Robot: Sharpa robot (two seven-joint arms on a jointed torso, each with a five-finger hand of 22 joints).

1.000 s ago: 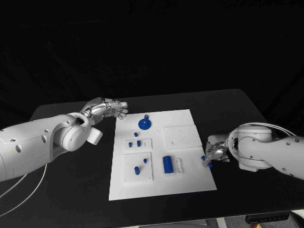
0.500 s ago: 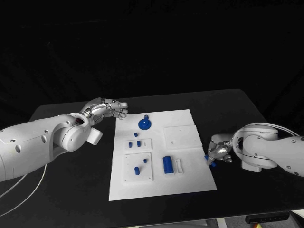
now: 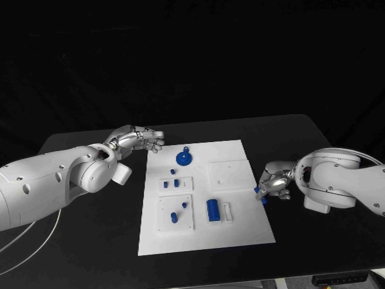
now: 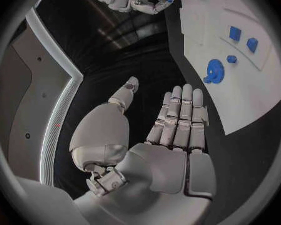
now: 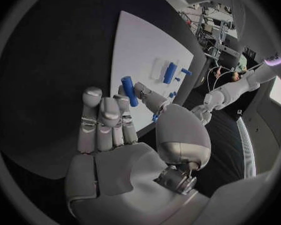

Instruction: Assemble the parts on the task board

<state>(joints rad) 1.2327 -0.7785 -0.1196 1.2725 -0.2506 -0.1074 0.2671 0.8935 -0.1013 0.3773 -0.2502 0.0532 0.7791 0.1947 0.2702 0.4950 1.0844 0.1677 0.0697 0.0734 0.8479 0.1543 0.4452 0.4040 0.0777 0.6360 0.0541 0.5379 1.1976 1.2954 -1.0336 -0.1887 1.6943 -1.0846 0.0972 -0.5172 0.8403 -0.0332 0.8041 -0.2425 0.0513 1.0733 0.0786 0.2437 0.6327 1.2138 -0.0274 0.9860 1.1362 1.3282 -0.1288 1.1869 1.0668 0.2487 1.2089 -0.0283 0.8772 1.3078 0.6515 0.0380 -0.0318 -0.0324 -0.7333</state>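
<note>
Head view: showed a white task board [image 3: 206,195] lying mid-worktop [image 3: 88,241], long side running from the near edge toward the far edge. Carried blue parts: a round gear-like piece [image 3: 184,158] near the far end, small pegs [image 3: 171,182] on a raised white square beside the board's left edge, two more small pieces [image 3: 178,209] on a second raised square nearer the near edge, and a longer blue cylinder [image 3: 213,209] lying flat beside a small white block [image 3: 227,210].

Left hand [image 3: 137,139] hovered over the bare worktop just off the board's far left corner, fingers curled partly inward in this view, holding nothing. In the left wrist view, appeared as left hand [image 4: 168,135] with fingers [image 4: 184,110] straight and pressed side by side, thumb apart, palm empty, the gear-like piece [image 4: 214,71] lying beyond the fingertips.

Right hand [image 3: 272,186] sat just beside the board's right edge, about level with the board's middle, pinching a short blue peg [image 3: 260,194]. In the right wrist view, showed the blue peg [image 5: 129,90] held between thumb and a fingertip of the right hand [image 5: 115,135], remaining fingers [image 5: 90,117] close together and slightly bent, board [image 5: 147,45] lying beyond.
</note>
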